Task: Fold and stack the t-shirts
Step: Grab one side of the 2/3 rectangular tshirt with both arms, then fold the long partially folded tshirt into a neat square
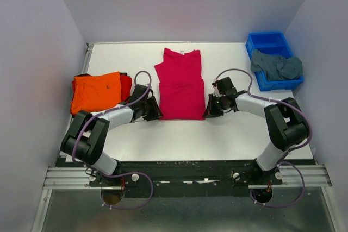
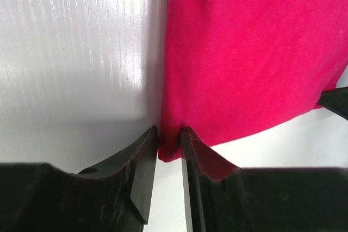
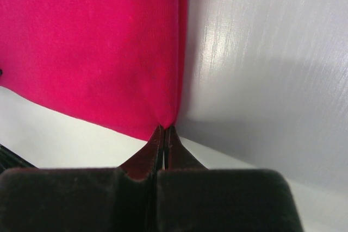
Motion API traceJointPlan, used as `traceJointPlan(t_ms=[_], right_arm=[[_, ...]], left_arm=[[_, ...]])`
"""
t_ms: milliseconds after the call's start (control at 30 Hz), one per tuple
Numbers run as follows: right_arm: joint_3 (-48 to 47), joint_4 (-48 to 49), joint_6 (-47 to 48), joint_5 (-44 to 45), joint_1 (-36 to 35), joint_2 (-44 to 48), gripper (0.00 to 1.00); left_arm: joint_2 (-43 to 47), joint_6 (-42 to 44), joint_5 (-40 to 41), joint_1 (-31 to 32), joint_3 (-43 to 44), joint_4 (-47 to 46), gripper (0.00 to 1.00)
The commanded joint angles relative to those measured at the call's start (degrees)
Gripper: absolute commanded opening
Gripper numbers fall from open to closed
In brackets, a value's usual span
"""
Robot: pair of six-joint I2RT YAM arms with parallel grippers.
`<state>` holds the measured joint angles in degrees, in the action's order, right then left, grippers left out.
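Left end effector, right end effector — seemingly pinching crimson-pink t-shirt.

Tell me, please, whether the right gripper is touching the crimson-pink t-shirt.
Touching. The right wrist view shows the right gripper closed on a corner of the crimson-pink t-shirt, with the cloth pinched between its fingertips.

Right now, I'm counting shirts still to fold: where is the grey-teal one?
In the top view, the grey-teal t-shirt lies crumpled in the blue bin at the table's far right corner.
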<state>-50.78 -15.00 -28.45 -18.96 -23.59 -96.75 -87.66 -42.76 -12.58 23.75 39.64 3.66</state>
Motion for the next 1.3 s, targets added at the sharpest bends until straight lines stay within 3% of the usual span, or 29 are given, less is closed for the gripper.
traceJointPlan(t_ms=[0, 100, 133, 433, 867, 1033, 1267], right_arm=[[0.6, 0.3, 0.3, -0.8, -0.4, -0.1, 0.01], [0.3, -0.4, 0.8, -1.2, -0.4, 0.0, 0.01], [0.4, -0.6, 0.8, -1.2, -0.4, 0.3, 0.01], [3.5, -5.9, 2.8, -4.3, -0.5, 11.6, 0.01], [3.2, -23.7, 4.3, -3.3, -0.5, 36.7, 0.01], [1.7, -25.9, 3.4, -1.4, -0.5, 38.8, 0.01], [-8.3, -25.3, 4.1, 3.9, 1.3, 31.1, 0.01]], left_arm=[[-1.5, 1.4, -1.7, 0.4, -0.7, 4.2, 0.32], [-1.5, 1.7, -1.8, 0.4, -0.4, 4.4, 0.04], [-0.5, 1.8, -1.6, 0.4, -0.4, 4.7, 0.0], [10.5, 0.4, -3.2, 1.6, -2.9, 7.6, 0.0], [32.6, -1.7, -3.7, 4.3, -2.0, 25.2, 0.0], [35.5, -2.7, -4.9, 4.5, -0.4, 26.2, 0.0], [27.4, -3.3, -3.3, 3.5, 5.4, 18.8, 0.0]])
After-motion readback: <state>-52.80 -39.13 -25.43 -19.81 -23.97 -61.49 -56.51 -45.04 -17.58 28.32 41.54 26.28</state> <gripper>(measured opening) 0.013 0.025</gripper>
